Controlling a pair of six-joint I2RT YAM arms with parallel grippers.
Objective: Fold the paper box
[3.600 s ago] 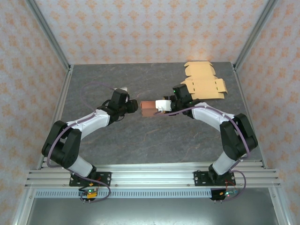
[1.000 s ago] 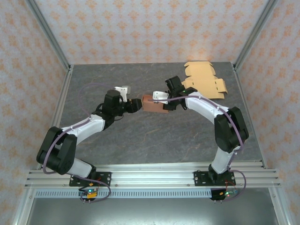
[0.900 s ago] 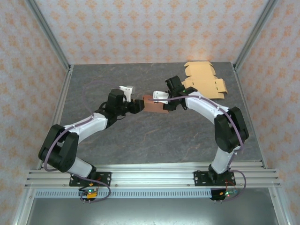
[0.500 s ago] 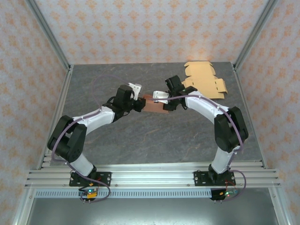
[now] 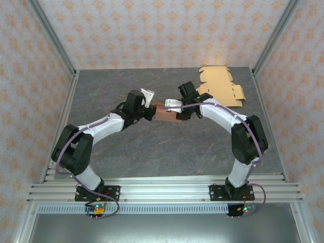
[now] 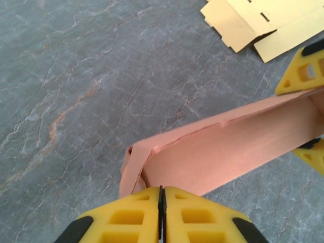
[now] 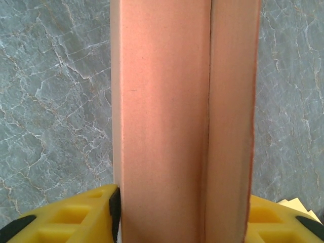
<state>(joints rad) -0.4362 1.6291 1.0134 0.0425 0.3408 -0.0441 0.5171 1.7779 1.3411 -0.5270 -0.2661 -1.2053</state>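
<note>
The box (image 5: 165,113) is partly made. It is already a long salmon channel with its side walls raised, no flat sheet. In the right wrist view two long panels meet along a straight seam. In the left wrist view the channel is open along its length, and its near end is creased and half turned in, not squared off.

The box lies between the two arms, around the middle of the worktop (image 5: 152,152). I cannot tell whether it rests there or hangs clear. The right fingers (image 7: 66,215) are clamped across its width at one end. The left fingers (image 6: 126,215) are pressed together at the thin edge of the other end, and they seem to pinch a wall of card.

Spare flat blanks (image 5: 220,86) lie at the far right corner, untouched.

I judge the body formed and the closing left: the end flaps must be tucked and the open side shut.
</note>
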